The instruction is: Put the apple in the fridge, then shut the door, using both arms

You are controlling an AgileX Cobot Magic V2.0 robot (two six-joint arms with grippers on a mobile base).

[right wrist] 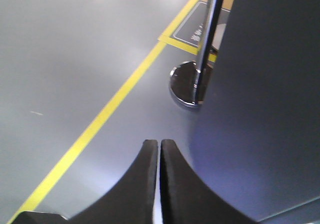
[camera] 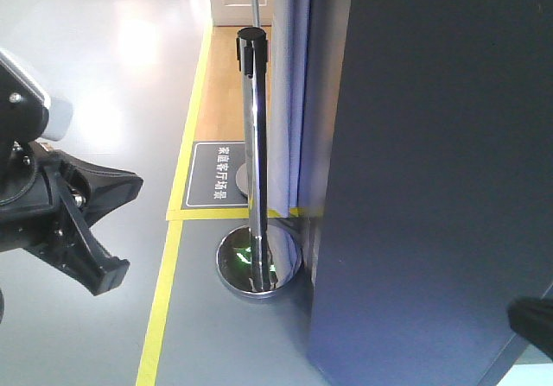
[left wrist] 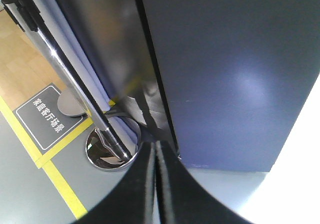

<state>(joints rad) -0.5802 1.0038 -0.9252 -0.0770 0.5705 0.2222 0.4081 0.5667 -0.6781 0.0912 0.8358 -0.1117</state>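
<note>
The fridge (camera: 432, 187) fills the right side as a tall dark grey face; none of its white inside shows. In the left wrist view a dark vertical seam runs down the fridge (left wrist: 230, 68), and I cannot tell which face is the door. The fridge also shows in the right wrist view (right wrist: 265, 108). The apple is not in view. My left gripper (left wrist: 154, 145) is shut and empty, pointing at the fridge's lower corner; its arm (camera: 52, 205) hangs at the left. My right gripper (right wrist: 159, 142) is shut and empty, beside the fridge face, over the floor.
A chrome barrier post (camera: 252, 144) with a black cap stands on a round base (camera: 259, 265) just left of the fridge. A pale curtain (camera: 289, 84) hangs behind it. Yellow floor tape (camera: 160, 308) and a dark floor sign (camera: 216, 174) lie on the grey floor.
</note>
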